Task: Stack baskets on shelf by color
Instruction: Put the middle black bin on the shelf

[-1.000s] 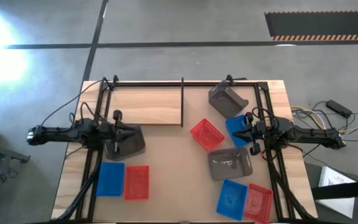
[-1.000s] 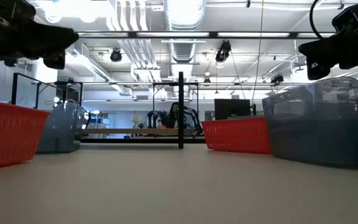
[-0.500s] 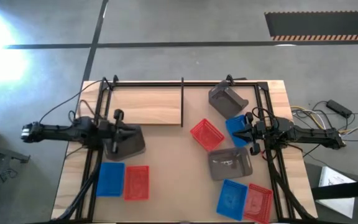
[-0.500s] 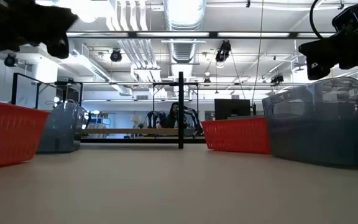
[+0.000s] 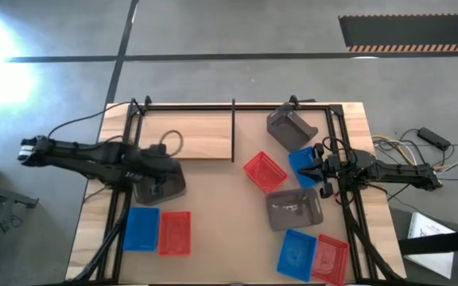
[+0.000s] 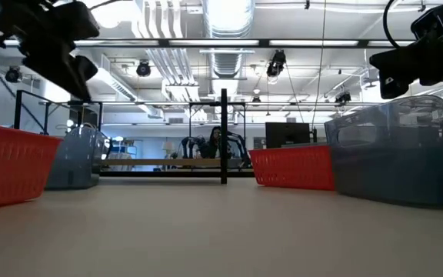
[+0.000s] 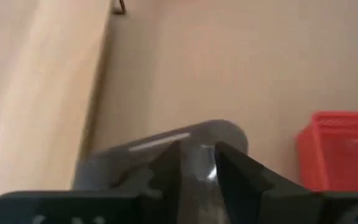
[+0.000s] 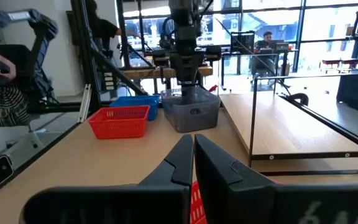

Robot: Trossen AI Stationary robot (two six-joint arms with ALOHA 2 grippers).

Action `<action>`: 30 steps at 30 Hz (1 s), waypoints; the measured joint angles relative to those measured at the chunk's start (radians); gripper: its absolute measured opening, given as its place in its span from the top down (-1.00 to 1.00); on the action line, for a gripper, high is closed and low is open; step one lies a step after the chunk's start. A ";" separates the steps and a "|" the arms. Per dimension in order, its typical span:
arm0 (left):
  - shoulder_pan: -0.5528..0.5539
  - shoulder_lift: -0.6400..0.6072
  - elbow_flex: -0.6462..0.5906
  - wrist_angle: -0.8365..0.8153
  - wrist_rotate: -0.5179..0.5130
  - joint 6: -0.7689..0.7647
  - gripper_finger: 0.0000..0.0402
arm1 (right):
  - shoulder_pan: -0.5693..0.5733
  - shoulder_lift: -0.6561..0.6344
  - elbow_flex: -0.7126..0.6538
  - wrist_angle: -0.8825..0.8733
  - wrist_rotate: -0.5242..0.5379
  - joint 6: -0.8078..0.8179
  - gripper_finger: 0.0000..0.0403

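High view: the shelf [image 5: 185, 135] lies in the upper left part of the table, its dark divider [image 5: 234, 131] at its right end, and no basket rests on it. The left gripper [image 5: 159, 184] is at centre left, down over a dark grey basket [image 5: 160, 181] just below the shelf's lower edge. A blue basket [image 5: 141, 228] and a red basket [image 5: 175, 233] sit side by side at lower left. The right gripper [image 5: 318, 168] hovers at centre right above another blue basket [image 5: 303, 164], with 6 baskets spread around that half of the table.

Low view: the left arm shows dark at upper left, above the grey basket [image 6: 78, 158], which stands behind the red one [image 6: 10, 163].

Left wrist view: the left gripper's fingers [image 7: 166, 168] are slightly parted, the basket's curved rim [image 7: 188, 134] lying beyond their tips. They do not pinch it yet. The red basket [image 7: 339, 149] is at right.

Right wrist view: the right gripper [image 8: 193, 152] has its fingers together, holding nothing.

The step in hand looks like gripping the grey basket. To do it well, close squarely on the rim wall, lift straight up so it clears the black frame, then set it flat on the board, leaving room for 2 more colour stacks.
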 joint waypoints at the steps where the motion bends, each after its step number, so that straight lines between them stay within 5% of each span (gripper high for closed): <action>1: -0.010 0.034 0.029 -0.022 0.015 -0.023 0.53 | 0.000 0.000 0.000 0.000 0.000 0.000 0.96; 9: -0.078 0.294 0.156 -0.317 0.073 -0.310 0.08 | 0.000 0.000 0.000 0.000 0.000 0.000 0.96; 15: -0.087 0.422 0.125 -0.245 0.143 -0.470 0.00 | 0.000 0.000 0.000 0.000 0.000 0.000 0.96; 22: -0.089 0.568 0.110 -0.096 0.105 -0.474 0.27 | 0.000 0.000 0.000 0.000 0.000 0.000 0.96; 30: -0.075 0.721 0.173 0.106 0.105 -0.504 0.88 | 0.000 0.000 0.000 0.000 0.000 0.000 0.96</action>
